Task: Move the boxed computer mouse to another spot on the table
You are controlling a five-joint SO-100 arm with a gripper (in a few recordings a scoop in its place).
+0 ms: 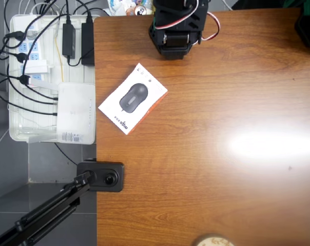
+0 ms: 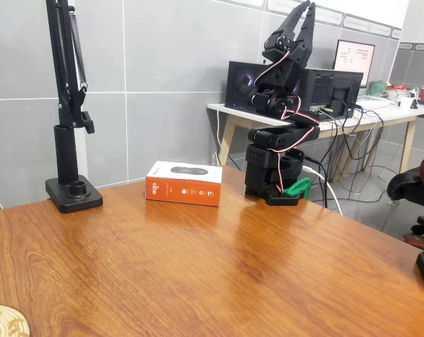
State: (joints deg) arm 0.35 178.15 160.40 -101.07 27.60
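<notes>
White flat mouse box (image 1: 133, 98), orange edge, glossy wood-grain table (image 1: 211, 154)

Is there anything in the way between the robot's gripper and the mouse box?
Nothing visible. The gripper points up in the air above the arm's base, and only bare table lies between that base and the mouse box.

"aigo" on boxed computer mouse (image 1: 133, 98)
</notes>
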